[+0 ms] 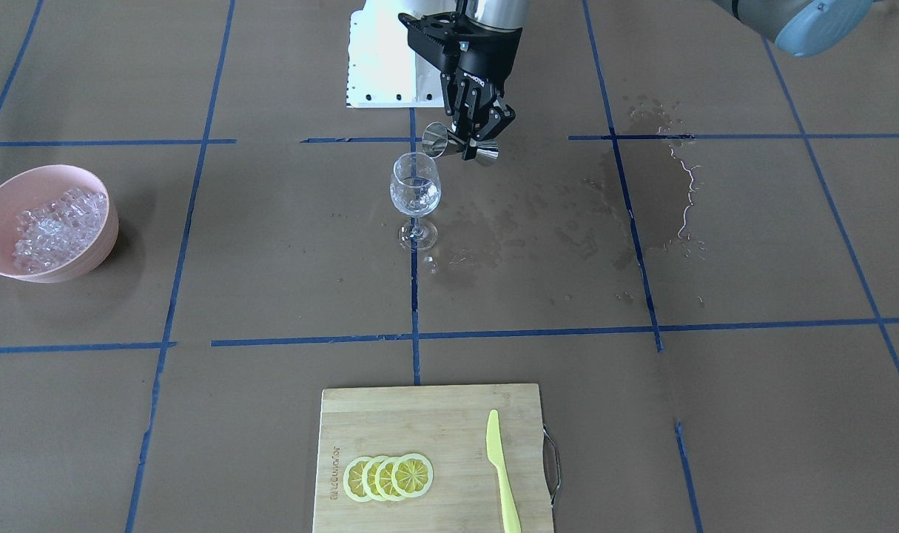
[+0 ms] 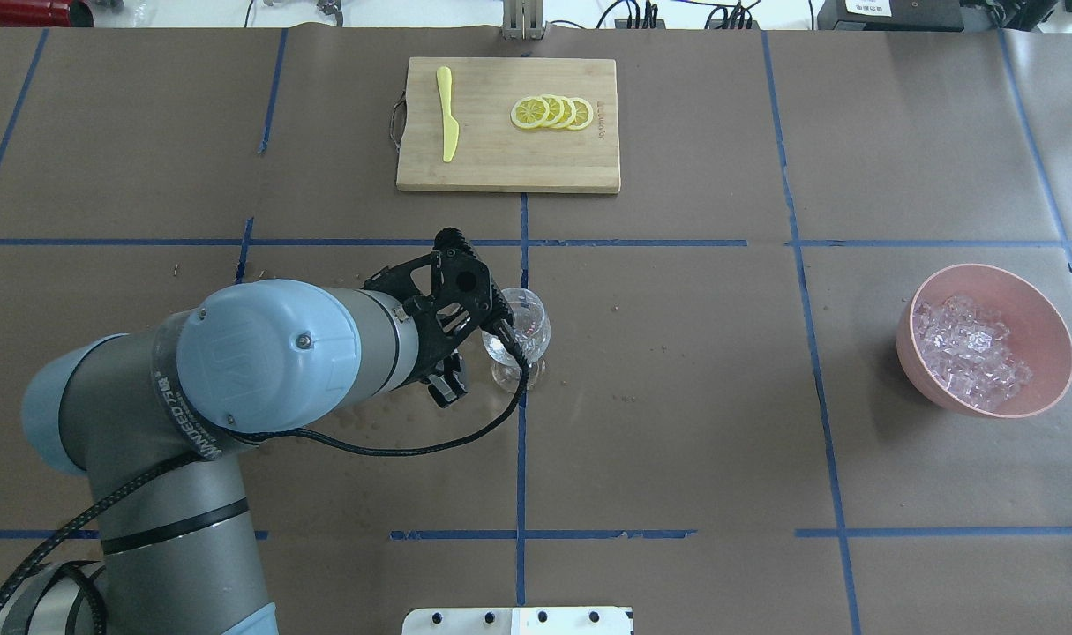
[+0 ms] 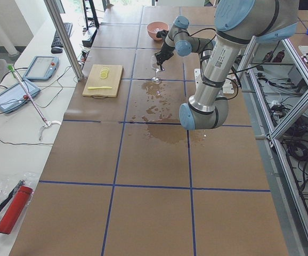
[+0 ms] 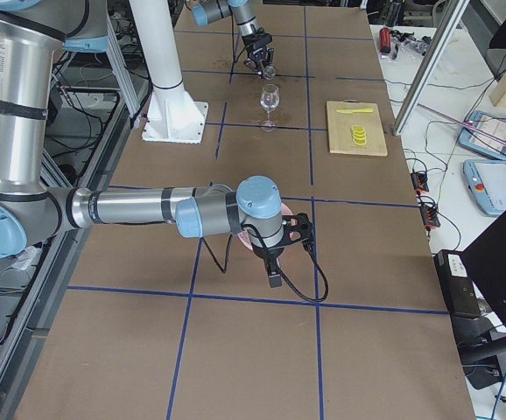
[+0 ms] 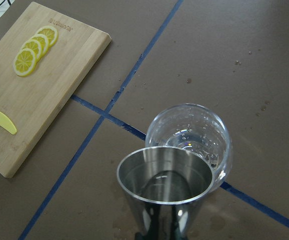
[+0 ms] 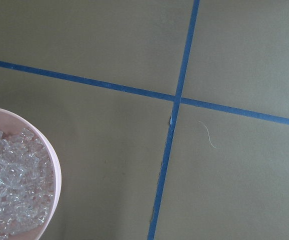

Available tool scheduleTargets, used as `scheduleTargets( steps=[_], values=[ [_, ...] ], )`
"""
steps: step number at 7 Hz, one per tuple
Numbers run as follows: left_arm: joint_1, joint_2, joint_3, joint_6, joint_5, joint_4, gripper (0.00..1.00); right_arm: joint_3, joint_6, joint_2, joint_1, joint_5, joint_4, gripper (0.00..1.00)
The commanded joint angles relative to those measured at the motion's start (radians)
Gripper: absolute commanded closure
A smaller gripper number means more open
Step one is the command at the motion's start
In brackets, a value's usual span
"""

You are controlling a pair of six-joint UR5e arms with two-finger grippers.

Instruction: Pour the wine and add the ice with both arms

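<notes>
While our left tool [image 1: 471,142] is clamped round the waist of a little steel jigger [image 1: 438,139], the jigger itself is tipped over nearly flat. Its open mouth is right at the rim of the wine glass [image 1: 415,189], and we can't tell if the two actually touch. The left wrist camera looks straight into the jigger's cup, with the glass's mouth just behind it. The glass stands upright on a blue tape line, roughly mid-worktop [image 1: 715,407].

The wine [image 1: 415,201] looks like just a bit of clear liquid low in the glass's bowl. No idea if any is in the jigger. Wet patches [image 1: 641,192] darken the paper beside the glass, on the side where the left arm [image 2: 271,353] comes in.

The ice [image 1: 53,229] is a heap of clear cubes in a pink bowl [image 1: 42,183], well apart from the glass at the other end. Our right tool [image 4: 275,262] hangs by that bowl in the side view, partly covering it, but we honestly can't tell whether it's open or closed. Its wrist camera only catches the bowl's edge and some ice.

On the operators' side sits a wooden cutting board [image 1: 434,422] with four overlapping lemon slices [image 1: 390,476], and a yellow plastic knife [image 1: 501,474] lies apart from them.
</notes>
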Motion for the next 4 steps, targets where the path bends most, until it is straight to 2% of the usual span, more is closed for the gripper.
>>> scheduleTargets(
  steps=[1,4],
  values=[
    [0.003,-0.05,0.002,0.002,0.0,0.104,1.0,0.001,0.0,-0.005,0.0,0.0,0.002,0.0],
    [0.008,-0.099,0.011,0.003,0.002,0.22,1.0,0.003,0.0,-0.005,0.002,0.0,0.002,0.0]
  ],
)
